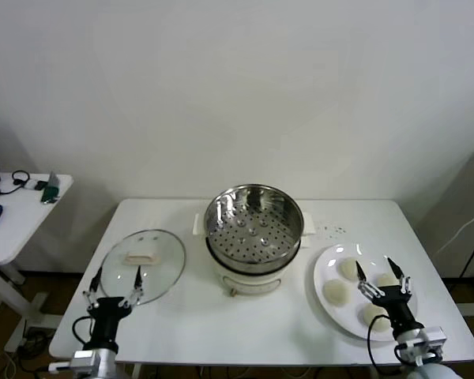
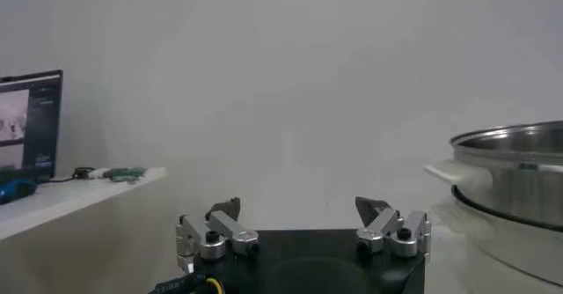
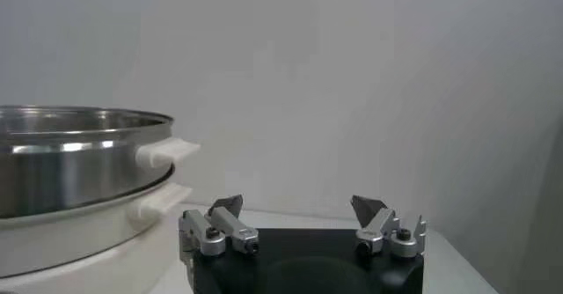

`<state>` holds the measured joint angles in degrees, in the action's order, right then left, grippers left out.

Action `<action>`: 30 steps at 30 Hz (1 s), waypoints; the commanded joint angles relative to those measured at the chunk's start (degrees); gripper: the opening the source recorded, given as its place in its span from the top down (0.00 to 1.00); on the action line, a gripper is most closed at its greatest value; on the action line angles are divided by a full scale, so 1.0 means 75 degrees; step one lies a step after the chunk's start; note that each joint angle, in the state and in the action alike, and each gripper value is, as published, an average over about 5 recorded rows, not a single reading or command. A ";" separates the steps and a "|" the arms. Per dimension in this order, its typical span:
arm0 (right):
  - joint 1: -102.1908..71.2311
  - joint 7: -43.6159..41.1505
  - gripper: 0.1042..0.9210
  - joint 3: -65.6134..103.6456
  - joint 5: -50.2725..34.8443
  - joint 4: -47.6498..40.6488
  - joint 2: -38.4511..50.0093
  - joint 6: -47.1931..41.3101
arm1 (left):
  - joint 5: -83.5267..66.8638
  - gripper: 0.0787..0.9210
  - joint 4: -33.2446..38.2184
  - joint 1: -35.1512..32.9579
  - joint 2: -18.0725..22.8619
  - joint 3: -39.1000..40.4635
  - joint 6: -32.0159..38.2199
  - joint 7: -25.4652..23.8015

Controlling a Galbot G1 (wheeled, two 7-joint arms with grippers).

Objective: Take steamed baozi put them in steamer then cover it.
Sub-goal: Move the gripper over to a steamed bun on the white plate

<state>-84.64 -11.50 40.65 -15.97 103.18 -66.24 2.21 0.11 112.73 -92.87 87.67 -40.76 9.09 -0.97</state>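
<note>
**Both claws wide, nothing held**

Steamer (image 1: 253,229) at bench (image 1: 189,316) centre, basket bare. Four baozi (image 1: 335,293) on plate (image 1: 332,260) nr right edge. Glass lid (image 1: 144,265) nr left edge. Left claw (image 1: 117,284) spread at front-left corner; right claw (image 1: 383,278) spread over plate, front-right.

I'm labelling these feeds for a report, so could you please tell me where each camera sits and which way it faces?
Head view: on the robot's head, looking forward and down at the white table, steamer, glass lid and plate of buns; the open left end effector and open right end effector show at the near edge.
Left wrist view: on the left wrist, level across the table; its own end effector shows.
Right wrist view: on the right wrist, likewise level; its own end effector shows.
Shared: every view catches the steamer.
</note>
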 commanded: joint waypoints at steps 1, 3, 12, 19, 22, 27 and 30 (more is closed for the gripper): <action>0.0279 -0.0101 0.12 0.0000 0.0359 0.0044 0.0418 -0.0598 | 0.0196 0.12 0.0006 -0.0002 -0.0017 0.0024 0.0011 0.0182; 0.0578 -0.0471 0.12 -0.0101 0.0465 -0.0067 0.0938 -0.0919 | 0.0248 0.12 0.0036 -0.0008 -0.0032 0.0065 0.0005 0.0366; 0.2014 -0.3506 0.12 -0.1104 0.1073 -0.1184 0.4291 -0.1966 | 0.0286 0.12 0.0045 -0.0104 -0.0181 0.0166 0.0133 0.0652; 0.4392 -0.4984 0.12 -0.3792 0.1435 -0.2268 0.5695 -0.1677 | 0.0273 0.12 -0.0043 -0.0120 -0.0292 0.0181 0.0166 0.0673; 0.5923 -0.5486 0.12 -0.5701 0.1382 -0.2706 0.6120 -0.1528 | 0.0275 0.12 -0.0072 -0.0097 -0.0349 0.0179 0.0137 0.0684; 0.8347 -0.6324 0.12 -0.8358 0.1593 -0.3232 0.6256 -0.1493 | 0.0289 0.12 -0.0146 -0.0068 -0.0370 0.0200 0.0113 0.0695; 0.9616 -0.6514 0.12 -0.9877 0.1644 -0.3574 0.6129 -0.1465 | 0.0297 0.12 -0.0197 -0.0052 -0.0370 0.0217 0.0110 0.0703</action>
<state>-30.94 -52.75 -12.75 -5.11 81.30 -26.25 -8.51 2.18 111.44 -93.26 85.12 -39.21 9.88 4.00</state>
